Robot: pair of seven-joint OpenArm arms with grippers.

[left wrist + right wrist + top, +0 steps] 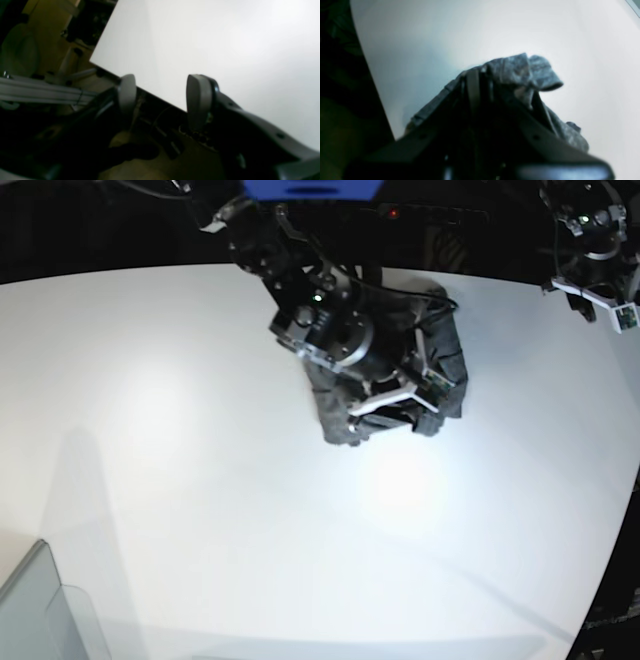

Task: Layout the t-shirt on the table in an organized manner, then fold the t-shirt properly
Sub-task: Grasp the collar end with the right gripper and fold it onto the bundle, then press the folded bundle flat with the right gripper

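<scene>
While the right gripper [480, 82] is pressed together on a bunch of the t-shirt [522, 70], the dark-grey cloth hangs crumpled around it, with one fold sticking out past the fingers. From the base view the t-shirt [445, 355] hangs as a wrinkled bunch over the far middle of the table [200, 480], mostly under the right arm. Over the table's far edge the left gripper [161, 100] hovers with its pads [198, 97] apart and nothing between them. A translucent bin corner [40, 610] shows at the near side
</scene>
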